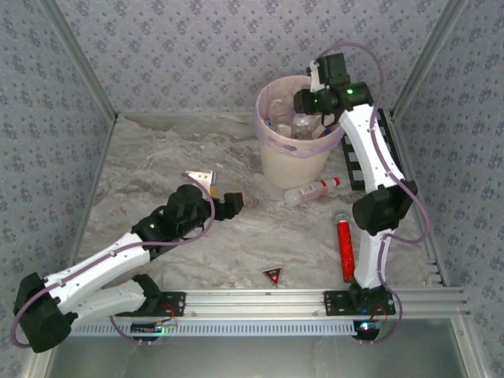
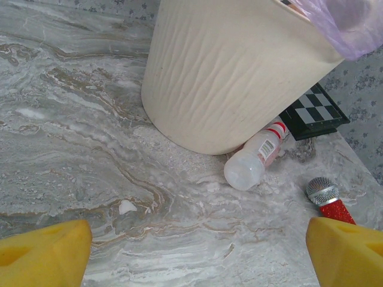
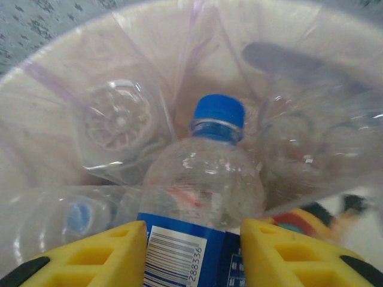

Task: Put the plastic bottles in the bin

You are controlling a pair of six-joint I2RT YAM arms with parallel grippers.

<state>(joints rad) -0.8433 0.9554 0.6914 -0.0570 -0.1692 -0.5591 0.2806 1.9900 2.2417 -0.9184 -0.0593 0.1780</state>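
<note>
My right gripper (image 1: pixel 309 104) hangs over the round cream bin (image 1: pixel 295 165), which is lined with a pale pink bag. In the right wrist view the yellow fingers (image 3: pixel 90 257) press both sides of a clear plastic bottle (image 3: pixel 203 179) with a blue cap and blue label, held inside the bin's mouth (image 3: pixel 54 66). Other clear bottles (image 3: pixel 116 122) lie below it in the bag. One more plastic bottle (image 1: pixel 311 191) (image 2: pixel 254 158), with a red and white label, lies on the table against the bin's base (image 2: pixel 227 72). My left gripper (image 1: pixel 228 203) (image 2: pixel 197 254) stands open over the marble table, left of that bottle.
A red glittery tube (image 1: pixel 345 248) (image 2: pixel 329 202) lies right of the lying bottle. A small red triangle (image 1: pixel 272 275) sits near the front rail. A black-and-white checkerboard (image 2: pixel 314 113) lies right of the bin at the right wall. A small silver piece (image 1: pixel 203 177) is fixed to my left gripper.
</note>
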